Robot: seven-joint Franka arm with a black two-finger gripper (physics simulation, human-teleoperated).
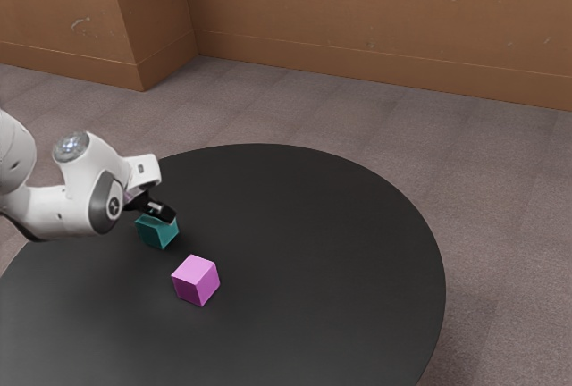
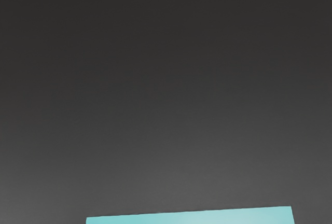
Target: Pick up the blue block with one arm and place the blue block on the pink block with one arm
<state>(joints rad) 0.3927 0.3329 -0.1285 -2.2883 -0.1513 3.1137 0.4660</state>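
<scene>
Fingers [image 1: 159,212]: positioned at blue block [image 1: 157,232] top for grasping; clamped or apart could not be told.
Pink block [image 1: 196,280]: seen nearby on tabletop [image 1: 340,252] as stacking base.

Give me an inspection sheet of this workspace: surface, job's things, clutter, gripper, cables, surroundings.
Surface: round black table, holding two blocks.
Job's things: blue block, teal in tone, right under the gripper. The pink block stands apart from it, toward the exterior view's right and nearer the camera, with nothing on top.
Clutter: nothing seen.
Gripper: gripper down at the blue block's top; open or shut cannot be told.
Cables: nothing seen.
Surroundings: grey carpet, brown walls.
</scene>
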